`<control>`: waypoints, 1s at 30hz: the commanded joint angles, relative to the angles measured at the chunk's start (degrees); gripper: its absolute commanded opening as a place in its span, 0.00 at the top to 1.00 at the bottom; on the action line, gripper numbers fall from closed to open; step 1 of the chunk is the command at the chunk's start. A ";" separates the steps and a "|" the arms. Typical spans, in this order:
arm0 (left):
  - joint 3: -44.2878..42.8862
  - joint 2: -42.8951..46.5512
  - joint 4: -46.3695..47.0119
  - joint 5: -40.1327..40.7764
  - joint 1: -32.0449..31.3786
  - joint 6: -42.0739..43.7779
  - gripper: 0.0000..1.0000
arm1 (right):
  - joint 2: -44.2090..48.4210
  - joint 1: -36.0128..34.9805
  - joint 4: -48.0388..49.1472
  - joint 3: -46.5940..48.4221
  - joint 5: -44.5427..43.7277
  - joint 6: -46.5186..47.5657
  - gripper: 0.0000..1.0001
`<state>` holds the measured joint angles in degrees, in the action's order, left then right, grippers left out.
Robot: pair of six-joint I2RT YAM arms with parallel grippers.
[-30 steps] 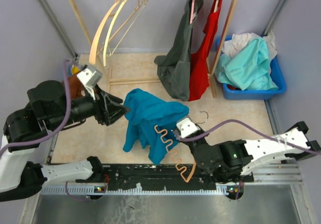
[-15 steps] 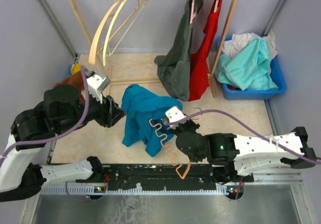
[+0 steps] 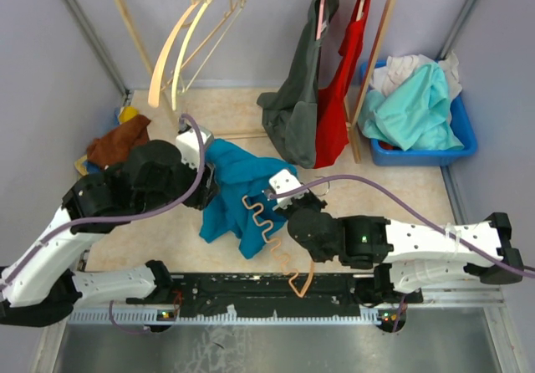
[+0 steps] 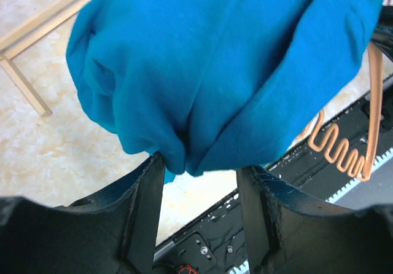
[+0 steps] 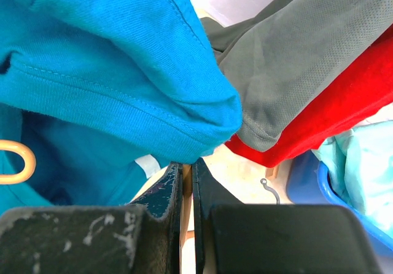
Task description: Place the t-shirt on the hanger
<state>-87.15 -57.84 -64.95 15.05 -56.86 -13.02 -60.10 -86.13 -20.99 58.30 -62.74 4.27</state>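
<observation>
Right pincer [image 5: 187, 164] is pressed together on the thin orange hanger [image 3: 269, 222], while the left pincer [image 4: 199, 163] is still closing around a thick fold of the teal t-shirt [image 3: 238, 181], which hangs bunched over the hanger's upper end above the middle of the table [image 3: 393, 172]. Since only one shoulder seems threaded, a hard tug by the left pincer could twist the hanger in its narrow grip or drag the cloth off. Compared with a second ago, both arms have closed in: the right pincer has carried the hanger toward the left edge and the shirt sits tighter.
</observation>
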 commanded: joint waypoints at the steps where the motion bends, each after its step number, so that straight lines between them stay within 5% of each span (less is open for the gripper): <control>1: -0.66 -1.34 1.74 6.26 -0.09 -0.75 0.45 | 0.66 0.87 3.99 4.02 -0.01 -1.01 1.00; 4: -1.64 -1.93 2.43 8.41 -0.09 -1.67 0.60 | 1.00 0.87 3.71 3.80 -0.05 -1.23 1.00; 8: -4.43 -2.10 3.25 8.47 -0.09 -2.10 1.00 | 2.08 0.96 3.30 3.02 -0.28 -1.61 1.00; 30: -38.17 -17.19 -3.77 7.28 -0.09 2.86 1.00 | 9.18 1.18 2.93 -2.05 4.01 0.08 1.00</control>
<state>-123.76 -72.16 -66.35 20.82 -56.86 -11.97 -54.24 -85.60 -22.37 56.05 -60.03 2.92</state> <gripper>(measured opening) 0.010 0.033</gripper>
